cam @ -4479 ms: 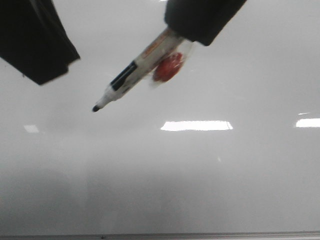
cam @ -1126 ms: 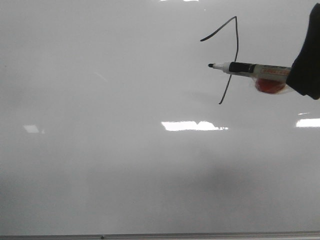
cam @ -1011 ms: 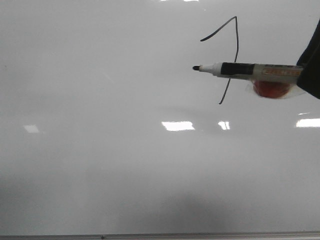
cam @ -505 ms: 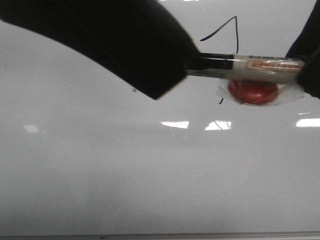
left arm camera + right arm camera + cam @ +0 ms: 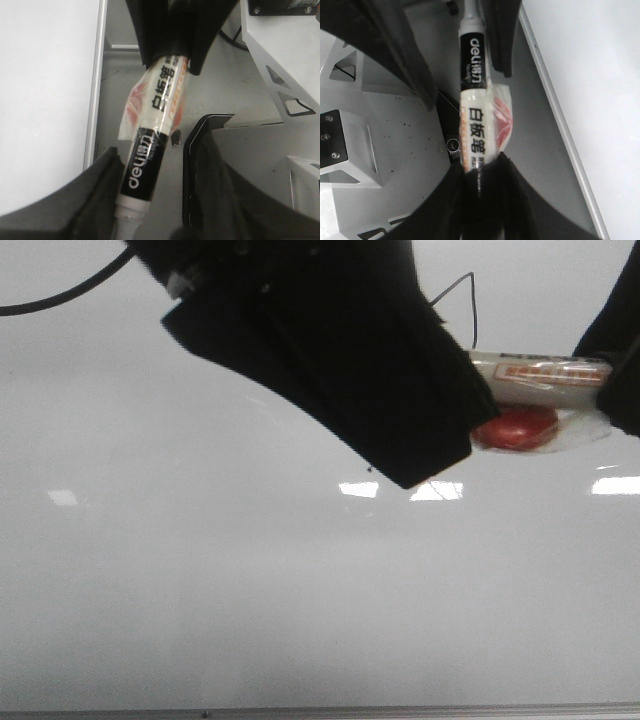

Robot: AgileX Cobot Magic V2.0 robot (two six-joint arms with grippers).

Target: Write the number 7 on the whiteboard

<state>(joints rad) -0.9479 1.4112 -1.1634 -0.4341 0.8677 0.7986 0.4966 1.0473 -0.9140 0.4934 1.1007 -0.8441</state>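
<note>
High on the whiteboard (image 5: 200, 580), toward its right side, the number 7 (image 5: 466, 302) shows only its peak; the rest is hidden behind the left gripper (image 5: 150, 220), whose fingers stand apart around the marker (image 5: 155, 145) tip. The right gripper (image 5: 480, 185) clamps the marker's rear. Bare board spreads below to the frame strip (image 5: 320, 710).

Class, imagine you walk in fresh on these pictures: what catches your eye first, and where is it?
A big black left gripper looms across the upper middle of the front view, hiding most of the number 7 on the whiteboard. Beside it, at right, the right gripper holds a white marker with a red blob taped underneath.
</note>
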